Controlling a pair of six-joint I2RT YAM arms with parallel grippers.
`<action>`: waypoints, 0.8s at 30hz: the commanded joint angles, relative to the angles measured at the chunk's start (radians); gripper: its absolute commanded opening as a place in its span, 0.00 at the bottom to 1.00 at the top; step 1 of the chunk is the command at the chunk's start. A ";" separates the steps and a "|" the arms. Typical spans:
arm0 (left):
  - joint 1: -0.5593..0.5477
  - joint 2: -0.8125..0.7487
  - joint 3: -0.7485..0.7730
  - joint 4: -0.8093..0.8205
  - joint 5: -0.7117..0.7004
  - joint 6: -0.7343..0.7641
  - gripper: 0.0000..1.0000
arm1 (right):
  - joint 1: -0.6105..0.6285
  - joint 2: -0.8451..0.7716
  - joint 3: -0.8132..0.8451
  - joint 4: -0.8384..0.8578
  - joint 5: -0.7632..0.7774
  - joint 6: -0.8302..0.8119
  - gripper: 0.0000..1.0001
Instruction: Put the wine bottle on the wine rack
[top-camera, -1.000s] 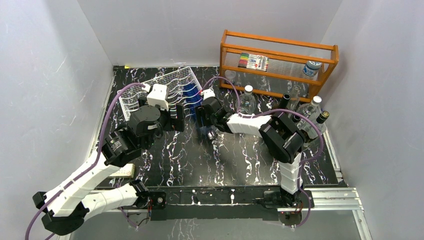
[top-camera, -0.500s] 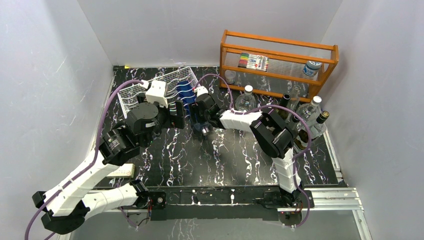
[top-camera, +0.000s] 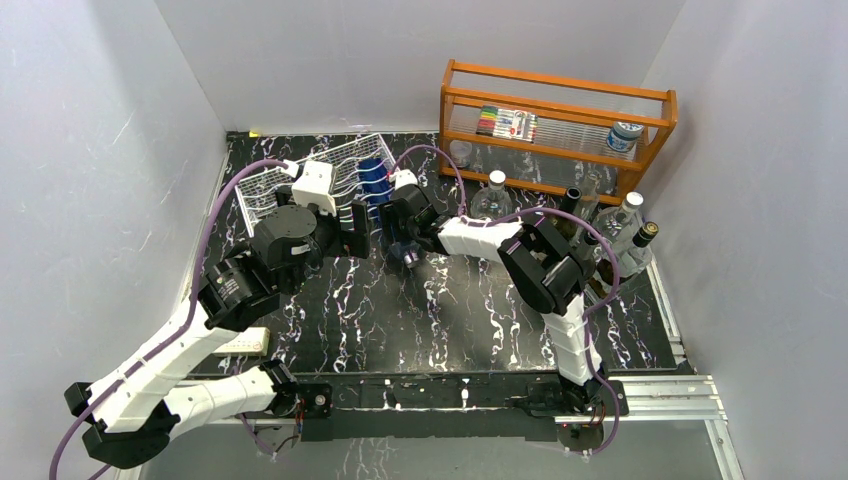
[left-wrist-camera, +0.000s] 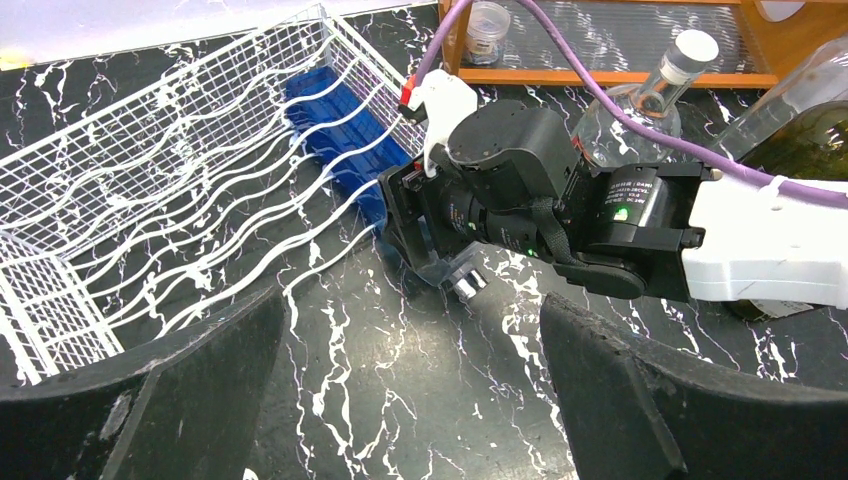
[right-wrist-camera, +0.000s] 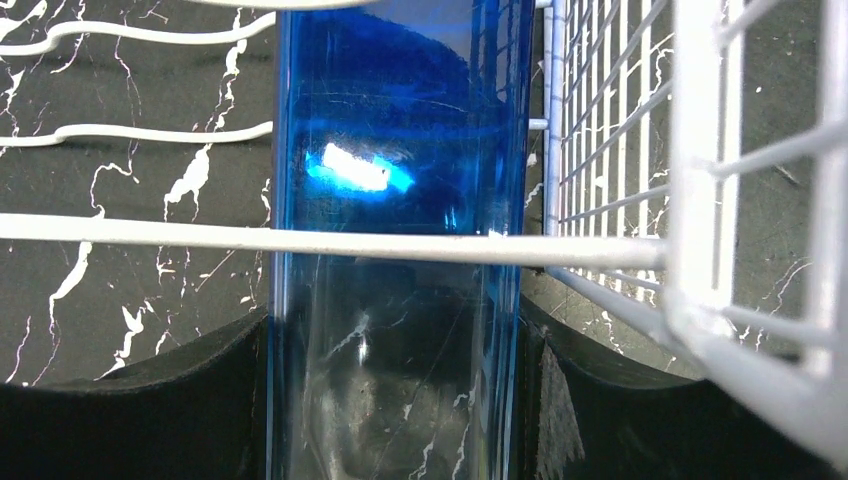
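The wine bottle (top-camera: 374, 181) is blue glass and lies in the rightmost cradle of the white wire wine rack (top-camera: 262, 190), its neck pointing toward the table's front. My right gripper (top-camera: 402, 236) is shut on its upper body. In the right wrist view both black fingers (right-wrist-camera: 150, 410) press the sides of the wine bottle (right-wrist-camera: 400, 200), with a rack wire (right-wrist-camera: 330, 243) crossing in front. The left wrist view shows the wine bottle (left-wrist-camera: 340, 140) within the rack (left-wrist-camera: 150, 190), its silver cap (left-wrist-camera: 466, 285) poking out below the right gripper (left-wrist-camera: 430, 240). My left gripper (left-wrist-camera: 410, 305) hangs open above the bare table, beside the rack's front.
An orange wooden shelf (top-camera: 556, 105) stands at the back right with markers and a jar on it. Several glass bottles (top-camera: 625, 225) cluster at the right by the right arm's elbow. A white flat object (top-camera: 243, 343) lies near the left arm.
The right gripper has carried the blue bottle left and back, deeper into the rack's rightmost cradle. The left gripper barely moved and stayed open.
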 joint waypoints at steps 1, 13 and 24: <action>0.000 -0.007 0.032 0.003 -0.001 0.014 0.98 | -0.001 -0.038 0.063 0.183 -0.006 -0.011 0.51; 0.001 -0.006 0.030 0.007 -0.001 0.022 0.98 | -0.021 -0.058 0.050 0.205 -0.040 0.017 0.78; 0.001 -0.026 0.048 0.004 0.026 0.009 0.98 | -0.021 -0.142 -0.043 0.219 -0.037 0.046 0.98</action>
